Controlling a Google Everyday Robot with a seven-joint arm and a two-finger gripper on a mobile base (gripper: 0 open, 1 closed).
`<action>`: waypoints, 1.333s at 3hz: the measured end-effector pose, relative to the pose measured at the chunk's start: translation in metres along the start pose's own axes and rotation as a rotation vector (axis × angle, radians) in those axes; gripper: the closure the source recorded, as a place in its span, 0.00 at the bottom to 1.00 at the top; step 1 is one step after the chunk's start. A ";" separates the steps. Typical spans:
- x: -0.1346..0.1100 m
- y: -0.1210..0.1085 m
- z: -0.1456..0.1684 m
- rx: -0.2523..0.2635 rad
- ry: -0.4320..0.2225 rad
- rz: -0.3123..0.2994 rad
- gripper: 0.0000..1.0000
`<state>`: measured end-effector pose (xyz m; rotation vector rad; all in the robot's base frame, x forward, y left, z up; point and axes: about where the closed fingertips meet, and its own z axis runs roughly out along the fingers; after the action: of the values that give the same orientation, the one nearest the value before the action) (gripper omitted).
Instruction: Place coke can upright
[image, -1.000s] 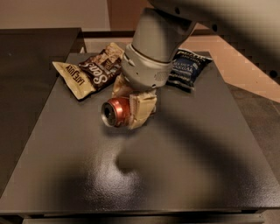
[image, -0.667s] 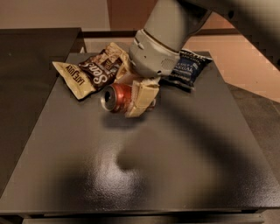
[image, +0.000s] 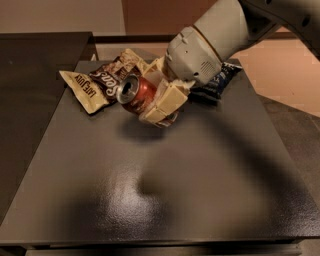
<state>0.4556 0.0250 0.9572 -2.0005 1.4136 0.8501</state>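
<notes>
The coke can (image: 134, 93) is red with a silver top. It is held tilted on its side, its top facing left toward the camera, a little above the dark table (image: 165, 190). My gripper (image: 156, 98) is shut on the can, its cream fingers (image: 167, 100) clamped across the can's body. The arm comes in from the upper right. The can hangs just in front of the snack bags at the table's back left.
A brown and cream snack bag (image: 92, 85) lies at the back left, behind the can. A dark blue snack bag (image: 220, 82) lies at the back right, partly hidden by the arm. A dark counter stands to the left of the table.
The gripper has lifted the can off the table and moved it back and up toward the bags. The can has turned so its top faces more upward.
</notes>
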 end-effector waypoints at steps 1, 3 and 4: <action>-0.003 0.001 -0.010 0.042 -0.152 0.065 1.00; 0.019 0.007 -0.017 0.110 -0.404 0.127 1.00; 0.032 0.010 -0.013 0.119 -0.452 0.109 1.00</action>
<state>0.4566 -0.0070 0.9403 -1.5288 1.2805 1.1504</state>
